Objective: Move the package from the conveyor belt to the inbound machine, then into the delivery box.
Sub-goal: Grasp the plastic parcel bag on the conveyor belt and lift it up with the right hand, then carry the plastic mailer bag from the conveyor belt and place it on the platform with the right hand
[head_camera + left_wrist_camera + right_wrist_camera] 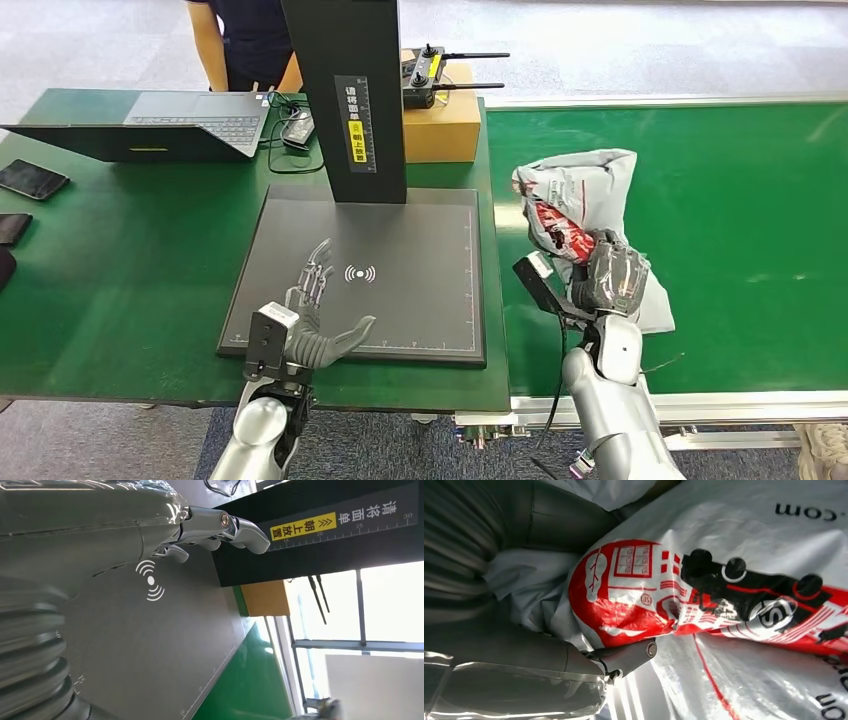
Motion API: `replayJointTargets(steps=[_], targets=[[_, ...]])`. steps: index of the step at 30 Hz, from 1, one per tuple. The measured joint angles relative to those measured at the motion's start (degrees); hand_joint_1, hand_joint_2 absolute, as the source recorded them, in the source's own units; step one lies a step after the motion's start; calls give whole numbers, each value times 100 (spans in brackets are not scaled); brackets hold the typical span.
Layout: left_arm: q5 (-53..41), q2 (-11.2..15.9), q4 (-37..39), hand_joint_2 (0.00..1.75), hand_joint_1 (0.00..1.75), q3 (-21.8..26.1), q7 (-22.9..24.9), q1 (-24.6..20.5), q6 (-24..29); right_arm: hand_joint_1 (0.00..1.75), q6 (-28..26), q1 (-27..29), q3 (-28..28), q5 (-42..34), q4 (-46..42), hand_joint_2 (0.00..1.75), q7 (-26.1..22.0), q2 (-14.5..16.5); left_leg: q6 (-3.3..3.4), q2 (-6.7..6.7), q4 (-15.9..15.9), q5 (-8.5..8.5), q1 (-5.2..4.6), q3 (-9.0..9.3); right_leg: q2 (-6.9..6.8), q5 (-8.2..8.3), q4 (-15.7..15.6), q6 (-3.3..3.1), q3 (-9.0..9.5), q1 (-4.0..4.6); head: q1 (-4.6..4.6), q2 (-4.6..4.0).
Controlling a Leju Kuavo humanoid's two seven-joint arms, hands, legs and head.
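Note:
The package (578, 200) is a crumpled grey plastic mailer with red and black print, held above the green conveyor belt (740, 220) near its left edge. My right hand (610, 275) grips its near end, fingers curled into the plastic. Up close the package (734, 595) presses against my right hand (524, 645). The inbound machine is a dark flat scanning plate (410, 290) with a black upright column (350, 95). My left hand (315, 315) hovers over the plate's near left part, fingers spread and holding nothing. The left hand (90, 535) shows left of the plate's wireless mark (151, 580).
A cardboard box (440, 125) with a black antenna controller on it stands behind the column. A laptop (150, 125), a phone (32, 178) and cables lie on the green table (110, 290) at the left. A person (245, 40) stands at the far side.

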Motion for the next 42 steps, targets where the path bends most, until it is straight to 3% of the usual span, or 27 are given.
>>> replayJointTargets(steps=[4, 8, 17, 27, 35, 42], targets=[[50, -1, 80, 175, 0, -2, -81, -52, 32, 137, -13, 219, 285, 95, -870, 175, -534, 179, 0, 3, -1, 0, 0, -1, 3, 0, 0, 0, -2, 0, -1, 0], [113, -2, 157, 175, 0, -8, -146, -103, 68, 132, -13, 284, 745, 225, -1312, 175, -720, 301, -1, 3, -2, 1, 1, 0, 3, 0, 1, -1, -2, 1, -2, 0], [247, 1, 285, 175, 0, -43, -319, -196, 148, 138, -10, 256, 1801, 183, -1373, 175, -859, 349, -1, 2, -1, 1, 0, -2, 2, 0, 1, -1, -2, 0, 0, 0], [455, 1, 297, 175, 0, -44, -647, -222, 368, 139, -10, 190, 2391, 125, -1251, 175, -1002, 385, -1, 2, -2, 1, 1, -3, 2, 0, 1, -1, -2, 0, -1, 0], [585, 7, 29, 175, 0, 28, -934, -88, 888, 140, -10, 92, 2644, 20, -971, 175, -1101, 487, -1, 2, -2, 1, 1, -3, 2, 0, 2, -1, -2, 0, -1, 0], [612, 5, -276, 175, 0, 202, -1229, 62, 1830, 138, -10, 1, 2677, -100, -695, 175, -1186, 597, -1, 1, -2, 1, 1, -4, 2, -1, 2, -1, -2, 0, -1, 0]])
